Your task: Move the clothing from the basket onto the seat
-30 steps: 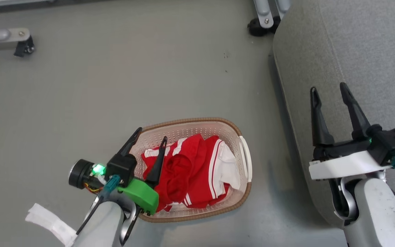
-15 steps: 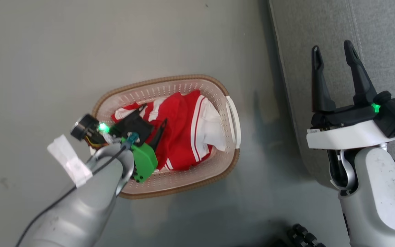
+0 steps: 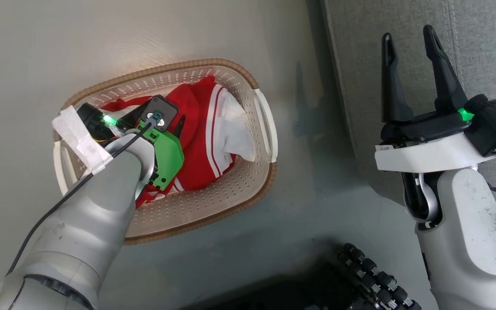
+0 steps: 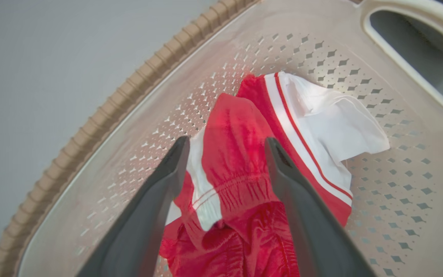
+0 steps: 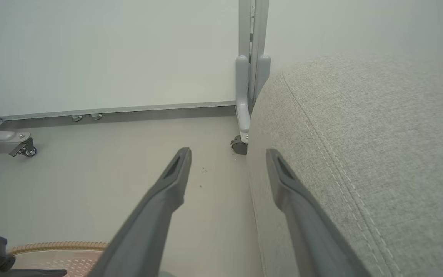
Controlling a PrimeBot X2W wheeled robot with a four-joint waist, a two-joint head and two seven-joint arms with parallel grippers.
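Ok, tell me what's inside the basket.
Crumpled red-and-white clothing lies in the basket, with the open left claw straddling a fold. Whatever lies beneath the heap is covered.

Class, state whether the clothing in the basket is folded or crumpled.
Crumpled. The clothing lies bunched in the basket, its red fabric heaped in uneven wrinkles with a white part sticking out to one side.
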